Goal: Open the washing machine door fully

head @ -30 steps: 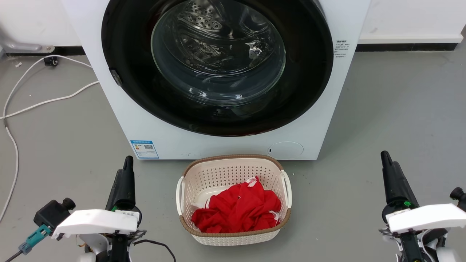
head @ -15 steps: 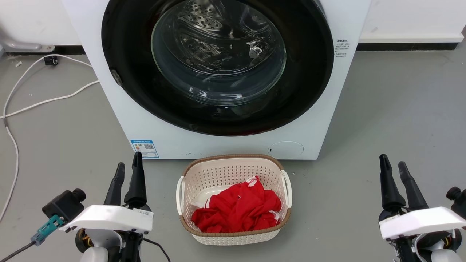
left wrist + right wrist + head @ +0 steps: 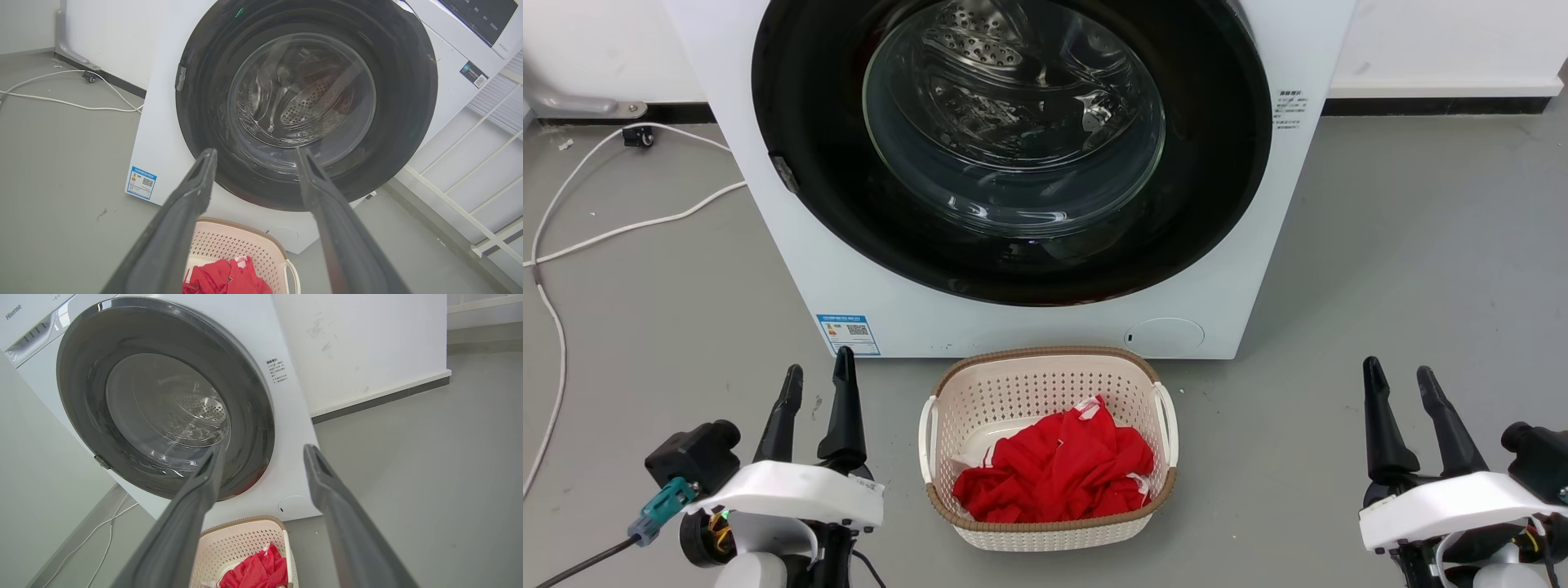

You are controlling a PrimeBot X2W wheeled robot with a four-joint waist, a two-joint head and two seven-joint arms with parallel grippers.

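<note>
Washing machine door [image 3: 1013, 147] — shut flush on the washing machine [image 3: 1029, 331] front, untouched. Left gripper [image 3: 818, 363] and right gripper [image 3: 1396, 367]: fingers parted, empty, low before the machine, flanking the basket [image 3: 1045, 356] (likely readied to reach the door's edge).

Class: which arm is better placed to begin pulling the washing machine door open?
Left, probably. The closed washing machine door shows one grey tab, perhaps a handle, on its rim, nearer the left gripper than the right gripper. Both jaws stand open.
</note>
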